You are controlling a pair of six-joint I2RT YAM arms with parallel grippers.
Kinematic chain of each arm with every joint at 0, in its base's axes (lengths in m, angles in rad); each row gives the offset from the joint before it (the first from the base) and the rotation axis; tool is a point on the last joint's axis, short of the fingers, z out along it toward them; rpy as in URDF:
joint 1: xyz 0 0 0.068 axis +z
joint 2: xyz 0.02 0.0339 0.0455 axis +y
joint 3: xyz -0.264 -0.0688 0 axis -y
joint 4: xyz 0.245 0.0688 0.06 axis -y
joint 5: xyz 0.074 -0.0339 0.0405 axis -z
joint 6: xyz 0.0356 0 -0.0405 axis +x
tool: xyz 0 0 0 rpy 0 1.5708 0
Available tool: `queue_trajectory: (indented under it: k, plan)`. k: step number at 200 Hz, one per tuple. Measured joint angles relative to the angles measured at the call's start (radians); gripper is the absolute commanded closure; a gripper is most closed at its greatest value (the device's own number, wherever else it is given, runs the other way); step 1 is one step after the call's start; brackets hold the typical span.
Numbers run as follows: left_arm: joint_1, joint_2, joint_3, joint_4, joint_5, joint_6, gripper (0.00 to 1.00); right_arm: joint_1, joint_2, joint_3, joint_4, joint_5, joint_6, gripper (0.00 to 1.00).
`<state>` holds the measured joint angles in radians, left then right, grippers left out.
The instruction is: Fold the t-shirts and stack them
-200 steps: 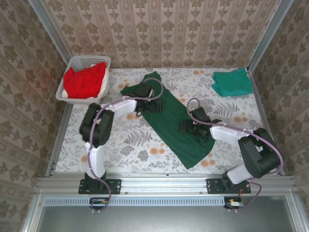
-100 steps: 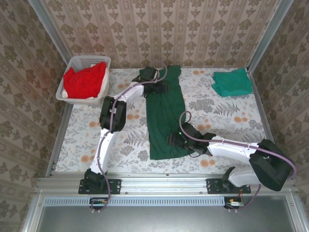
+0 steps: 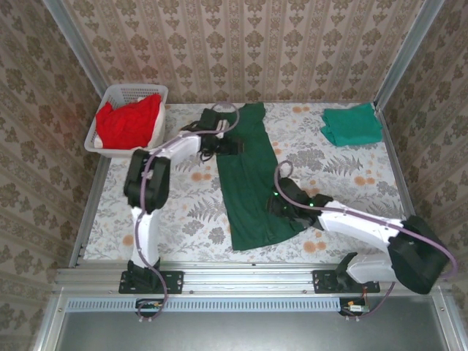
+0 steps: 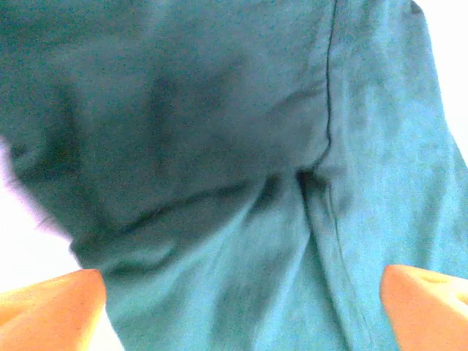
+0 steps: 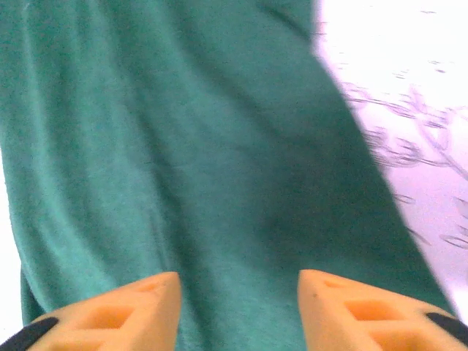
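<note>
Your left jaws stand wide over the far end of the green shirt (image 4: 219, 146), just right of the basket (image 3: 133, 88). Your right jaws have narrowed halfway at its near hem, pinching nothing I can see. The shirt has swung from diagonal to straight, but I'd judge the repositioning still under way. It's a long, narrow, lightly creased strip.

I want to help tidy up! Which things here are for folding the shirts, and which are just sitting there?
For the job:
dark green t-shirt
teal t-shirt
red t-shirts

Just sitting there:
white basket
flowery table
</note>
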<state>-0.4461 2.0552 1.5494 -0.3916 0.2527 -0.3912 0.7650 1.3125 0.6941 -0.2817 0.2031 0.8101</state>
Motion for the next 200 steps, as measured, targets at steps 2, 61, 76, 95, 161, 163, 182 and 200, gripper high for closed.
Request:
queue_trajectory:
  k: [2, 61, 76, 95, 161, 163, 182, 200]
  plan:
    - [0.004, -0.019, -0.019, 0.003, 0.000, 0.000, 0.00, 0.010, 0.011, 0.010, 0.000, 0.002, -0.002, 0.59]
    - [0.085, -0.486, -0.328, 0.071, -0.032, -0.001, 0.00, 0.171, 0.241, 0.081, 0.053, 0.027, 0.023, 0.61]
    - [0.078, -0.602, -0.461, 0.094, -0.037, -0.009, 0.00, 0.214, 0.287, 0.083, 0.078, 0.028, 0.042, 0.63]
    - [0.065, -0.727, -0.623, 0.086, -0.051, -0.031, 0.00, 0.263, 0.341, 0.129, 0.107, 0.044, 0.066, 0.59]
    - [-0.036, -1.173, -1.021, 0.039, -0.104, -0.152, 0.03, 0.365, 0.421, 0.265, 0.147, 0.045, 0.100, 0.36]
    - [-0.043, -1.185, -1.031, 0.037, -0.104, -0.159, 0.04, 0.365, 0.414, 0.261, 0.147, 0.045, 0.101, 0.36]
    - [-0.112, -1.266, -1.115, 0.031, -0.106, -0.207, 0.13, 0.365, 0.311, 0.183, 0.150, 0.050, 0.103, 0.33]
    - [-0.216, -1.311, -1.191, 0.033, -0.117, -0.272, 0.16, 0.365, 0.146, 0.072, 0.117, 0.073, 0.113, 0.30]
